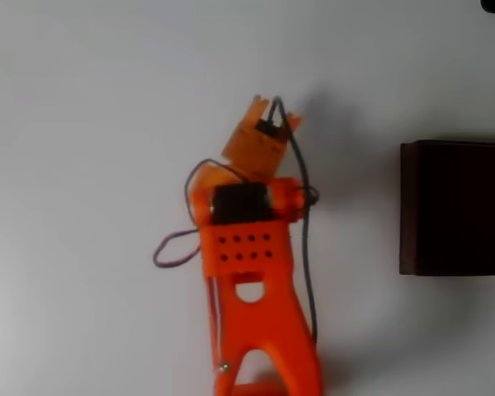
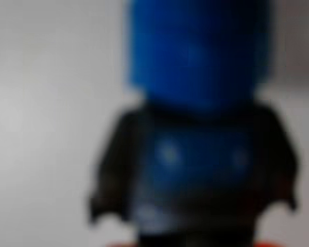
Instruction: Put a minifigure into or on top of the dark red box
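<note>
My gripper (image 1: pixel 274 113) hovers over the white table (image 1: pixel 82 124), well left of the dark red box (image 1: pixel 455 206) in the overhead view; the minifigure (image 2: pixel 195 128) looms blurred before my wrist camera, seemingly pinched, though I cannot tell; a weak hold risks dropping it short.

A plain white tabletop (image 1: pixel 82 99) carries the dark red box (image 1: pixel 455 208), which sits flat at its right edge in the overhead view.
</note>
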Robot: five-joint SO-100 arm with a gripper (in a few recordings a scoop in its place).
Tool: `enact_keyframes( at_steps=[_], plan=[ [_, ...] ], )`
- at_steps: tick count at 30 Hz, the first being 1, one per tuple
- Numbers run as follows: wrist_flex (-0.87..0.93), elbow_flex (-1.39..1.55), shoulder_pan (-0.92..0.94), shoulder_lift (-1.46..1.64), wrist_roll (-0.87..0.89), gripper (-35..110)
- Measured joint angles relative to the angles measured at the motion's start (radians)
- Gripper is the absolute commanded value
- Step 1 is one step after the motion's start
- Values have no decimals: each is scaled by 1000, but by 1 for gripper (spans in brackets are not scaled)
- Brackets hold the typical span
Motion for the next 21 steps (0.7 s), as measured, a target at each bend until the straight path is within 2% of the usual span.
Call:
enact_keyframes(
  at_steps=[2, 5, 14, 19, 21],
  plan=[
    [143, -77, 71, 12, -95, 0],
    [212, -106, 190, 69, -268, 0],
    [103, -152, 604, 106, -841, 1],
    [67, -259, 792, -26, -1019, 3],
    [75, -308, 836, -98, -1072, 8]
  ],
)
